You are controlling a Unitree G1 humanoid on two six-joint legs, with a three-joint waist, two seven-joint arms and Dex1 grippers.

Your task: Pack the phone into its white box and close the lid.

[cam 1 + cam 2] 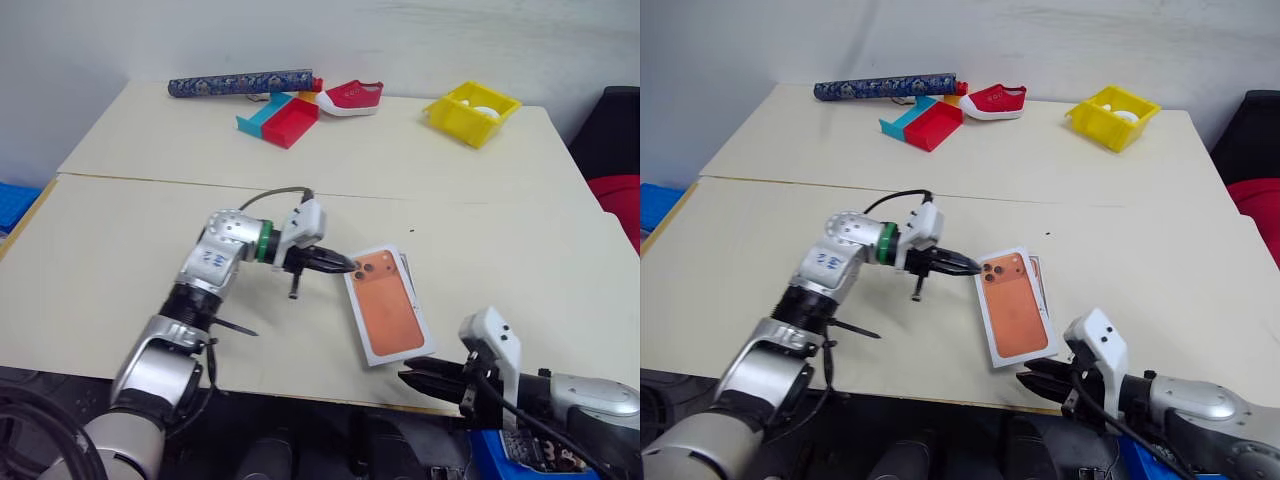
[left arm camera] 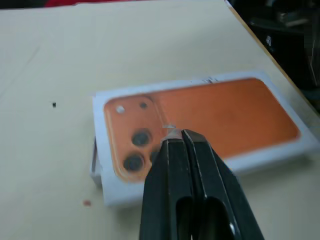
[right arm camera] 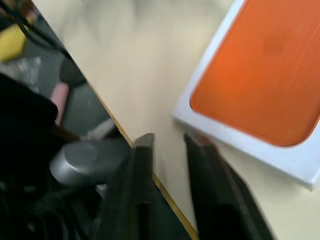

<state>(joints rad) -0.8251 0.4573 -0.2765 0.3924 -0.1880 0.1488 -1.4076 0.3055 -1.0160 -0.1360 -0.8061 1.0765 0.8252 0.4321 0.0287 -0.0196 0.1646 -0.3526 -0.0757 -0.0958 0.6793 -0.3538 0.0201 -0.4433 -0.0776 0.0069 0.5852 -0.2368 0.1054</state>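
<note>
The white box (image 1: 388,305) lies on the table near the front edge. Its top shows the orange back of the phone (image 2: 220,115), with three lenses and a white border. I cannot tell whether that is the phone itself or a picture on the lid. A second white edge peeks out beneath it at the camera end, a little askew. My left gripper (image 1: 350,266) is shut, its tip right at the lens corner (image 2: 177,137). My right gripper (image 1: 405,377) hangs past the table's front edge, just short of the box's near corner, slightly open and closing, with nothing in it.
At the back stand a yellow bin (image 1: 472,112), a red tray (image 1: 290,122) beside a teal one (image 1: 260,115), a red shoe (image 1: 350,96) and a dark patterned roll (image 1: 245,84). A seam (image 1: 150,180) crosses the two tables. The front edge (image 3: 165,187) runs close to the box.
</note>
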